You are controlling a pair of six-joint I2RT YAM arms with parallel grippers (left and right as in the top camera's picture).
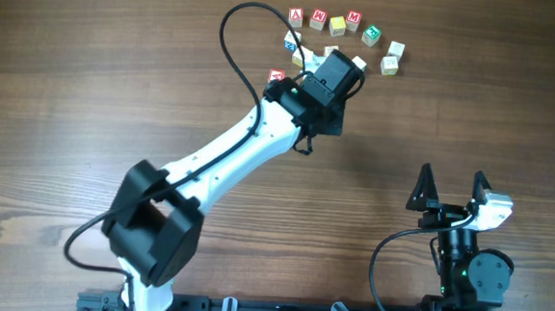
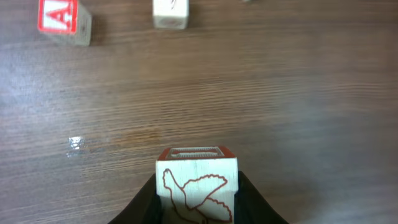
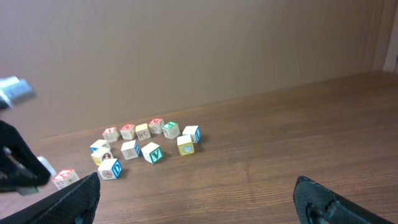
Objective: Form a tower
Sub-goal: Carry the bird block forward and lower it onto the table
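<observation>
Nearest the base, the right gripper (image 1: pixel 452 173) hung above the table (image 1: pixel 89 86), its jaws spread as wide as they go and holding nothing. Farther out, the left gripper (image 2: pixel 198 210) was clamped tight on a pale wooden cube (image 2: pixel 198 183) bearing a red bird outline, one finger on either side. Beyond it lay a red A cube (image 2: pixel 62 17) and a plain-faced cube (image 2: pixel 170 12), part of an arc of loose letter cubes (image 1: pixel 339 25) at the table's far side. From above, it was clear that none stood stacked as a tower.
</observation>
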